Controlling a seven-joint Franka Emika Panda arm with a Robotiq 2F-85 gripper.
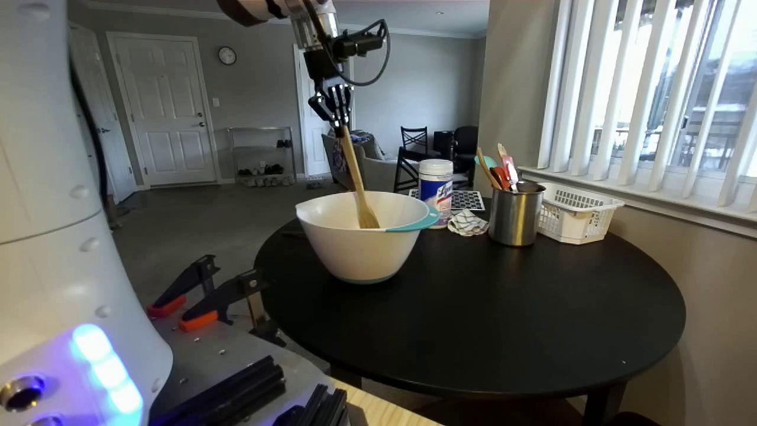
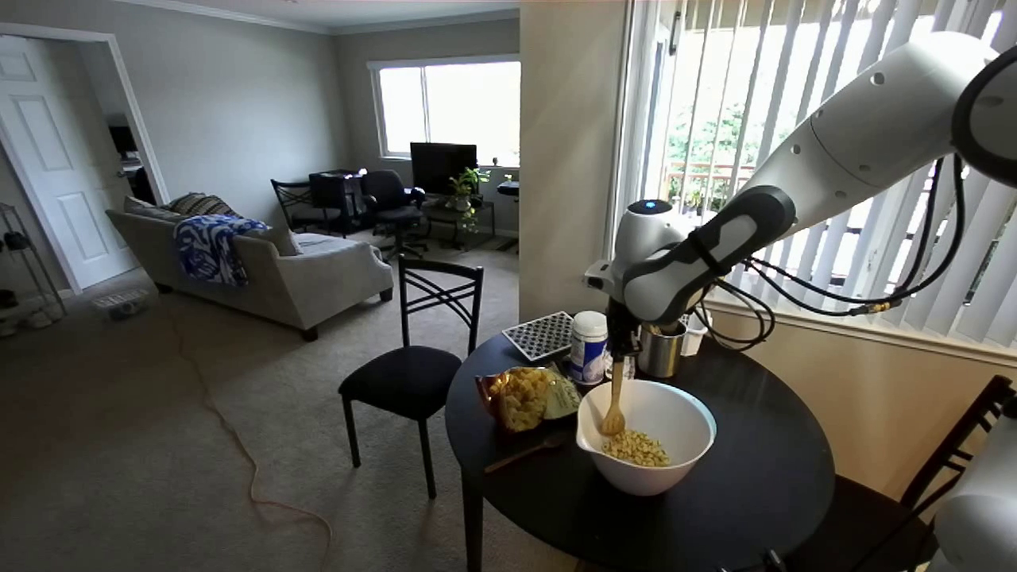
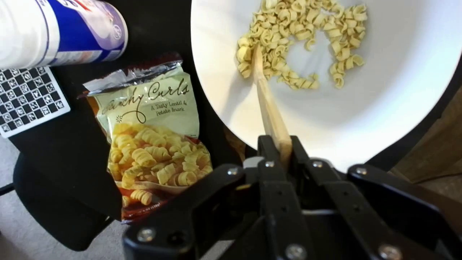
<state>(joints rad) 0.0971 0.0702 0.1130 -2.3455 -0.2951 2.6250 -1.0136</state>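
Arching above the table [image 1: 502, 313], the arm [image 2: 850, 135] slopes down, its fingers [image 3: 266, 148] pointing downward and pinched narrowly around the upper part of a wooden utensil [image 3: 269, 104], which leans inside the white bowl [image 1: 361, 254], its lower end among pale yellow curls [image 3: 279, 32].

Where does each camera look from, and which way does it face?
In an exterior view: close to the robot's base, facing across the table toward a door; the base, wrist and gripper show.
In an exterior view: above table height, facing the sofa and a far window; the arm juts in from the picture's right.
Wrist view: on the wrist, facing down into the bowl; the gripper's fingers show, holding the spoon.
Both exterior views share the table, bowl and spoon.
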